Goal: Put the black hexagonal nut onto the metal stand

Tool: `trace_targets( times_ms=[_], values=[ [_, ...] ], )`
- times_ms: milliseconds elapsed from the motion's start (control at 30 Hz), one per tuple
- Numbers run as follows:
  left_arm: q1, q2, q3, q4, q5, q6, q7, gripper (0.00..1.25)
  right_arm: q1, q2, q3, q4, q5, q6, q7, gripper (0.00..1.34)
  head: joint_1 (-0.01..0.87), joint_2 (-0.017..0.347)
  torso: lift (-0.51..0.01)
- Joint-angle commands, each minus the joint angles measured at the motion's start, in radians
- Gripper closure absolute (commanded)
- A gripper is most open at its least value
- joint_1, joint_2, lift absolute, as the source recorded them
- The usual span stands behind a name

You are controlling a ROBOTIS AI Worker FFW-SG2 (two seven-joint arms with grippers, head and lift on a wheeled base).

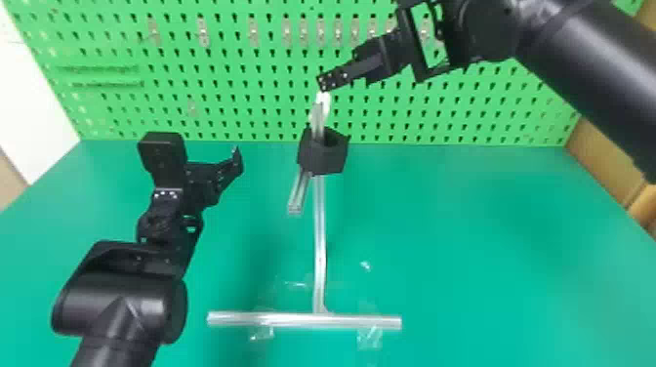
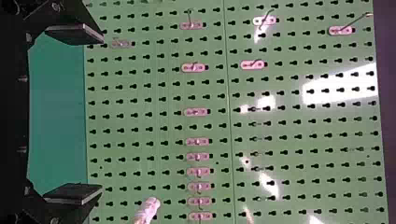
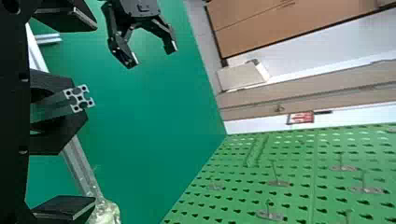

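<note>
With its hollow centre filled by the end of an upright bar, the black hexagonal nut [image 1: 328,160] encircles the metal stand [image 1: 319,234]; the right gripper [image 1: 324,83] and left gripper [image 1: 209,152] both have empty, parted jaws.

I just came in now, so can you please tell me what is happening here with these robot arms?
The black hexagonal nut is around the upright post of the metal stand, so it looks placed. Neither gripper is holding it. The right gripper is near the post's upper end, fingers apart and clear of the nut. The left gripper is open, left of the stand.
</note>
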Motion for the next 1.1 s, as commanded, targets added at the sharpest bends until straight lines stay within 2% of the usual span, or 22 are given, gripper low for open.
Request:
trace_targets(
  times_ms=[0,100,233,467,667,833,967,1067],
  values=[
    [0.005,0.0,0.006,-0.005,0.001,0.0,0.0,0.15,0.062,0.006,-0.14,-0.017,0.036,-0.012,0.0,0.0,0.693,0.081,-0.001],
    [0.008,0.0,0.012,-0.01,0.001,0.0,0.0,0.15,0.106,0.015,-0.245,-0.055,0.098,-0.011,-0.002,0.0,0.693,0.081,-0.001],
    [0.013,0.0,0.02,-0.015,0.001,0.0,0.0,0.16,0.169,0.032,-0.369,-0.092,0.115,-0.009,-0.017,0.0,0.693,0.081,-0.001],
    [0.017,0.0,0.028,-0.024,0.001,0.0,0.0,0.15,0.296,0.052,-0.544,-0.244,0.17,0.005,-0.12,0.0,0.693,0.081,-0.001],
    [0.02,0.0,0.031,-0.03,0.001,0.0,0.0,0.15,0.39,0.061,-0.639,-0.358,0.187,-0.012,-0.224,0.02,0.693,0.081,-0.001],
    [0.02,0.0,0.031,-0.033,0.001,0.0,0.0,0.15,0.479,0.075,-0.691,-0.411,0.174,-0.092,-0.304,0.08,0.693,0.081,-0.001],
    [0.02,-0.001,0.032,-0.035,0.001,0.0,0.0,0.15,0.575,0.092,-0.733,-0.477,0.188,-0.15,-0.413,0.11,0.693,0.081,-0.001],
    [0.022,-0.001,0.034,-0.036,0.004,0.0,0.0,0.15,0.618,0.1,-0.749,-0.479,0.208,-0.195,-0.423,0.11,0.693,0.081,-0.001]
  ],
)
